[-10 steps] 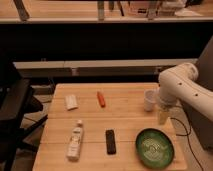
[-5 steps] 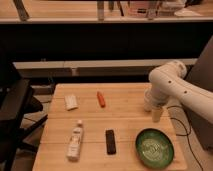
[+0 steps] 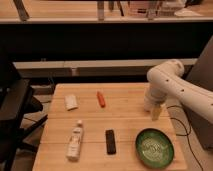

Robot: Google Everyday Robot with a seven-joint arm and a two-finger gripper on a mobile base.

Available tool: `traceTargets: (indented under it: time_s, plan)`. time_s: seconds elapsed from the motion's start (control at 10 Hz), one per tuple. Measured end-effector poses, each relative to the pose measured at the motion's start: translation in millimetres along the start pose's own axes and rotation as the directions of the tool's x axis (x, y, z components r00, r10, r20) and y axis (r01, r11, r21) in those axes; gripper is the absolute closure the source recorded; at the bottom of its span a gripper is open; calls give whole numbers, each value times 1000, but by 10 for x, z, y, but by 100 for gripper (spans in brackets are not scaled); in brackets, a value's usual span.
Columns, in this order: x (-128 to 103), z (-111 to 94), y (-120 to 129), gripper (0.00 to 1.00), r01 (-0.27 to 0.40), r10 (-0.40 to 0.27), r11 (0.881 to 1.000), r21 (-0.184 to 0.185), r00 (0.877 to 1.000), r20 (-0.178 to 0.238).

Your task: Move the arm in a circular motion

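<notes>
Camera view: a wooden table point(image 3: 125, 120) fills the lower half of the scene, and a green bowl point(image 3: 155, 147) sits on it at the near right corner. All places below are given from that bowl.

The arm point(image 3: 170, 82) comes in from the right edge, beyond and to the right of the green bowl. Its thick white segment rises leftward to a rounded joint, then turns and drops toward the tabletop. The gripper point(image 3: 156, 111) is the pale, yellowish tip at its lower end. It points straight down just beyond the bowl's far rim, well above the wood and clear of the bowl. How wide it is spread cannot be told, and nothing can be seen in its hold.

A black remote point(image 3: 110, 141) lies flat to the left of the bowl, near it. A white bottle point(image 3: 75, 141) lies on its side farther left. A small orange-red object point(image 3: 101, 99) lies beyond and left of the bowl, and a white packet point(image 3: 71, 102) lies farther left again. A dark cable point(image 3: 181, 125) loops off the table edge just right of the bowl. A black chair point(image 3: 15, 112) stands well to the left, off the table.
</notes>
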Motion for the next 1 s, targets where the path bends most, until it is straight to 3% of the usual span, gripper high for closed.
traceTargets:
  time_s: [1.0]
  plan:
    - [-15,49,-100,20,95,-95,995,20,995,5]
